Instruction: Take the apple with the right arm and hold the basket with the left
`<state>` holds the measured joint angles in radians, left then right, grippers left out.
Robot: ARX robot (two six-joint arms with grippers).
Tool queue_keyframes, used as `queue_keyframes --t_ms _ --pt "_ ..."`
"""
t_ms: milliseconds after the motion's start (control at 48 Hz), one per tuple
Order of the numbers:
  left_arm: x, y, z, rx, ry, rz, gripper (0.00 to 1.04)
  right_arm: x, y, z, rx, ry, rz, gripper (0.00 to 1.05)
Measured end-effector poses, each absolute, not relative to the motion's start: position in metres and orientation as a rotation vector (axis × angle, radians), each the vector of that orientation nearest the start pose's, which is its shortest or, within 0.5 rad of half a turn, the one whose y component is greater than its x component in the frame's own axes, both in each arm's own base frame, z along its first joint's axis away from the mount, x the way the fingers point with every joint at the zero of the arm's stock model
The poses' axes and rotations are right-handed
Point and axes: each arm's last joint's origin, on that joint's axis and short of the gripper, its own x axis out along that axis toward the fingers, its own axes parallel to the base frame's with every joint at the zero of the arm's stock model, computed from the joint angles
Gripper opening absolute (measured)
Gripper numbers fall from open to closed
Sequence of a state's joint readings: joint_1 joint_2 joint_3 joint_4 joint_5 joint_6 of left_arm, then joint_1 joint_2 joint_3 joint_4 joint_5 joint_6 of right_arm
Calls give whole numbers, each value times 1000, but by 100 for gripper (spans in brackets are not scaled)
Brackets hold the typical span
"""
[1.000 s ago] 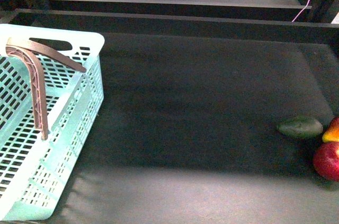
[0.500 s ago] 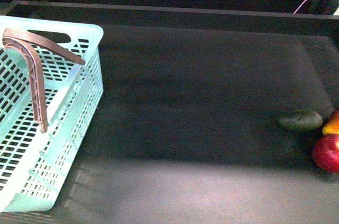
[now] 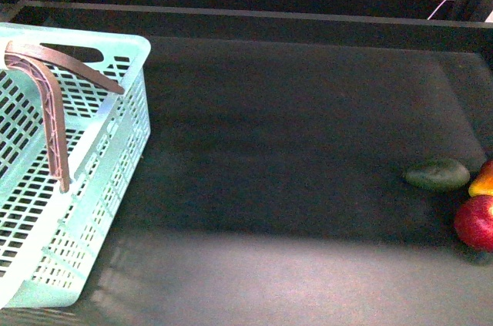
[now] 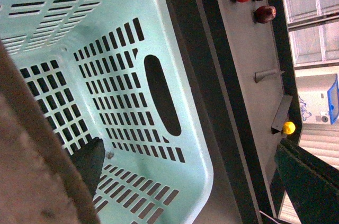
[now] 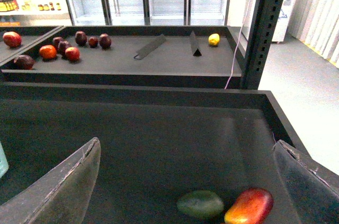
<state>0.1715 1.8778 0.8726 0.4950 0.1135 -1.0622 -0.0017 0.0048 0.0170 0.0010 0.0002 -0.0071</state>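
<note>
Basket (image 3: 115, 39) barely shifted; one apple (image 3: 476, 222), one avocado (image 3: 437, 175); right jaws spread, left jaws cannot tell.

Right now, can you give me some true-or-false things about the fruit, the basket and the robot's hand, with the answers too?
1. The apple is inside the basket. False: it lies on the dark table, far over on the robot's right.
2. The right hand is open and holds nothing. True.
3. The avocado lies right beside the orange-yellow fruit. True.
4. The basket stands on the robot's right side. False: it stands on the left, well apart from all three fruits.
</note>
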Motion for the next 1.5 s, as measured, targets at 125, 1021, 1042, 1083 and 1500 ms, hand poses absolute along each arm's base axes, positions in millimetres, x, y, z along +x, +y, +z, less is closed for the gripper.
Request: queue_keyframes --t_ms 125,1021,1042,1083,1500 --pt "362 61 132 -1103 432 336 93 97 0 169 -7 -13 -2 96" --pt "339 32 153 -1130 487 336 16 97 0 169 -7 -13 -2 96" --pt "339 31 155 -1129 487 330 16 97 0 169 -7 -13 -2 96" --pt "338 27 161 -1127 484 315 16 97 0 169 -7 -13 -2 96" --pt "320 -49 227 -1106 484 62 16 97 0 169 -7 -13 -2 96"
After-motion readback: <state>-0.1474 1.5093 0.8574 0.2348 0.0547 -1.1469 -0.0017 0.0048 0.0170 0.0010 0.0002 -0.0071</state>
